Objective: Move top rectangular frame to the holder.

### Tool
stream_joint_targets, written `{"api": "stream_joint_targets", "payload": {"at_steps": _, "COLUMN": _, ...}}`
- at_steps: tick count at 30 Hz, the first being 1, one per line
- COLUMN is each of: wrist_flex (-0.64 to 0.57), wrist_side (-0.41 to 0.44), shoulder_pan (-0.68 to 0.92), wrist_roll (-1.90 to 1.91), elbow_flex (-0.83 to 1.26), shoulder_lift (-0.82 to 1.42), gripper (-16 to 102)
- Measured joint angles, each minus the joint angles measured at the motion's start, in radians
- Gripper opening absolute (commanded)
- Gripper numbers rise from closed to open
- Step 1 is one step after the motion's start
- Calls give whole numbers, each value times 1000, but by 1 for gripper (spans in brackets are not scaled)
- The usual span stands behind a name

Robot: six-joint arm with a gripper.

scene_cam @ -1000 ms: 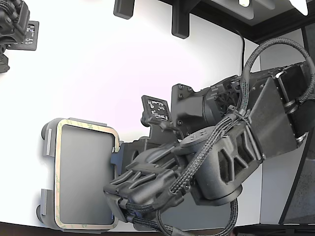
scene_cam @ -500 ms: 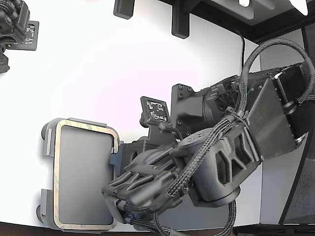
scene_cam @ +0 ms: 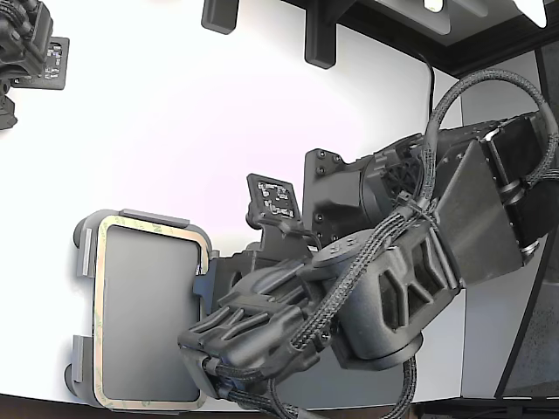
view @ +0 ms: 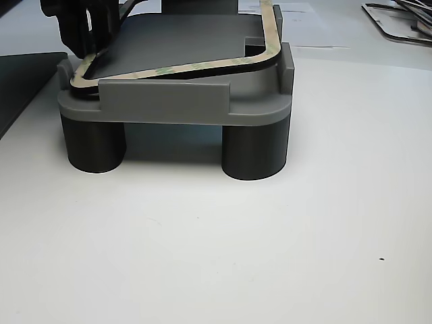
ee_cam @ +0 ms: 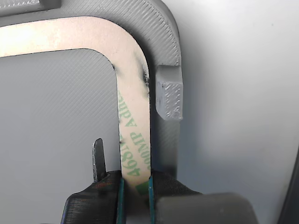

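Note:
The tan, green-mottled rectangular frame (scene_cam: 99, 305) lies over the light grey holder (scene_cam: 83, 253) at the lower part of the exterior view's left. My gripper (scene_cam: 208, 288) is shut on the frame's side nearest the arm. In the wrist view the gripper (ee_cam: 135, 198) pinches the frame strip (ee_cam: 133, 107), which carries green print, beside a raised holder tab (ee_cam: 169, 98). In the other view the frame (view: 175, 67) sits tilted on the holder (view: 169, 101). It is low at the gripper (view: 84, 37) and higher at the opposite corner.
The holder stands on round feet (view: 253, 152) on a white table (scene_cam: 175, 131). A second arm's black part (scene_cam: 26, 48) is at the exterior view's top left, and black fixtures (scene_cam: 319, 35) are along the top. A dark flat pad (view: 20, 81) and loose thin frames (view: 398, 17) lie nearby.
My arm and gripper have shifted slightly toward the exterior view's left and down, and the frame has moved with them over the holder.

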Motion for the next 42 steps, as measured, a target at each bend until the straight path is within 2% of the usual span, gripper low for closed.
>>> {"api": "stream_joint_targets", "payload": {"at_steps": 10, "wrist_flex": 0, "wrist_side": 0, "shoulder_pan": 0, "wrist_roll": -3, "elbow_flex": 0, "shoulder_lift": -2, "gripper": -1}}
{"api": "stream_joint_targets", "payload": {"at_steps": 13, "wrist_flex": 0, "wrist_side": 0, "shoulder_pan": 0, "wrist_roll": -5, "elbow_flex": 0, "shoulder_lift": -2, "gripper": 11}}
{"api": "stream_joint_targets", "payload": {"at_steps": 14, "wrist_flex": 0, "wrist_side": 2, "shoulder_pan": 0, "wrist_roll": -5, "elbow_flex": 0, "shoulder_lift": -2, "gripper": 18}}
{"api": "stream_joint_targets", "payload": {"at_steps": 16, "wrist_flex": 0, "wrist_side": 6, "shoulder_pan": 0, "wrist_roll": -9, "elbow_flex": 0, "shoulder_lift": -2, "gripper": 48}}
{"api": "stream_joint_targets", "payload": {"at_steps": 18, "wrist_flex": 0, "wrist_side": 9, "shoulder_pan": 0, "wrist_roll": -15, "elbow_flex": -5, "shoulder_lift": -2, "gripper": 100}}
{"api": "stream_joint_targets", "payload": {"at_steps": 28, "wrist_flex": 0, "wrist_side": 104, "shoulder_pan": 0, "wrist_roll": -49, "elbow_flex": -66, "shoulder_lift": -14, "gripper": 100}}
{"api": "stream_joint_targets", "payload": {"at_steps": 33, "wrist_flex": 0, "wrist_side": 115, "shoulder_pan": 0, "wrist_roll": -54, "elbow_flex": -72, "shoulder_lift": -5, "gripper": 100}}
{"api": "stream_joint_targets", "payload": {"at_steps": 42, "wrist_flex": 0, "wrist_side": 172, "shoulder_pan": 41, "wrist_roll": -152, "elbow_flex": 14, "shoulder_lift": 160, "gripper": 100}}
